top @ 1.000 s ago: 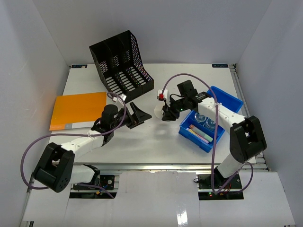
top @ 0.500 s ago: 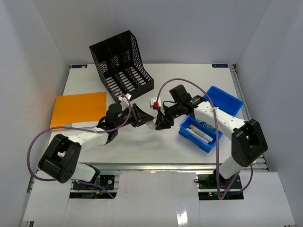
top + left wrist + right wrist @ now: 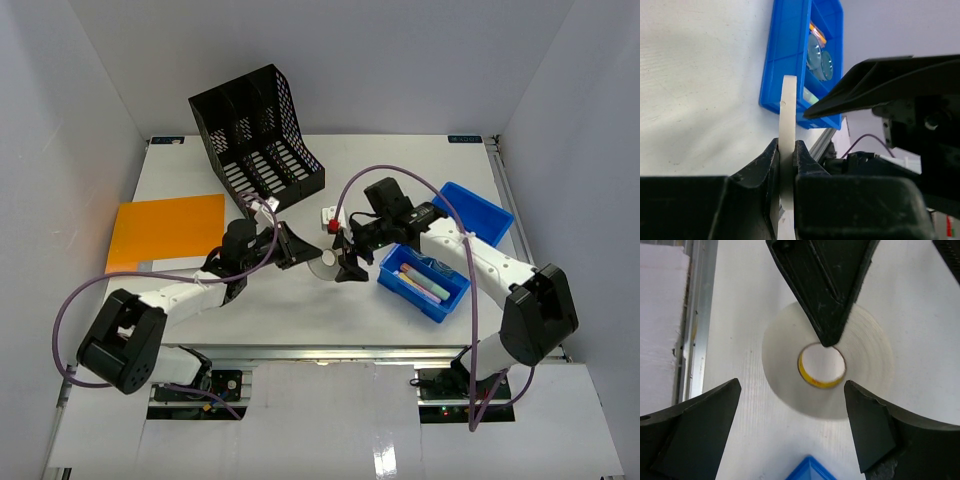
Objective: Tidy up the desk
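The desk (image 3: 400, 180) is a white tabletop with a metal rail along its front edge. My left gripper (image 3: 300, 248) is shut on a white tape roll (image 3: 325, 265) near the desk's middle. In the left wrist view the roll (image 3: 788, 115) stands edge-on, pinched between my left gripper's (image 3: 786, 150) fingers. My right gripper (image 3: 345, 260) is open and hovers right at the roll. In the right wrist view the roll (image 3: 785, 375), with its yellow core, lies between the spread fingers of my right gripper (image 3: 792, 385), without touching them.
A black file rack (image 3: 255, 135) stands at the back left. An orange folder (image 3: 165, 230) lies at the left. A blue bin (image 3: 425, 280) with pens sits right of the roll, an empty blue bin (image 3: 475, 210) behind it. A small white and red cable connector sits on my right gripper's wrist.
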